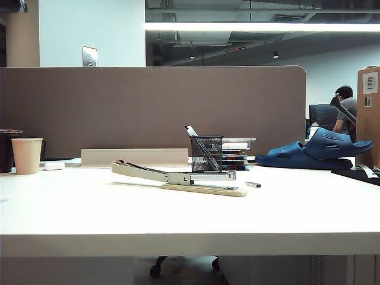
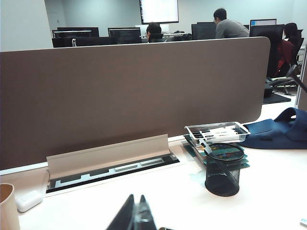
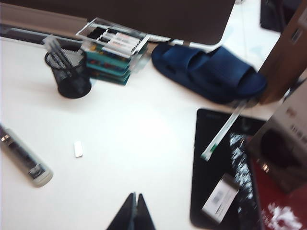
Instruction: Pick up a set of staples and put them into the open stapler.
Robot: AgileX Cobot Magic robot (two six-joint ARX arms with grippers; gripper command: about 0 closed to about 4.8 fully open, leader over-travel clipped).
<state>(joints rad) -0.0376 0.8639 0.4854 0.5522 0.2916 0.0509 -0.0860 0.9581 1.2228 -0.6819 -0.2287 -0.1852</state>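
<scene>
Fingers together: left, right | staples beside stapler, open tabletop

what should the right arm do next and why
Probably open the right gripper and lower it toward the set of staples. Its jaws are shut and empty, hanging above bare table, while the staples lie loose just off the end of the stapler, which is open with nothing loaded. The left gripper is also shut and aimed away from them.
</scene>
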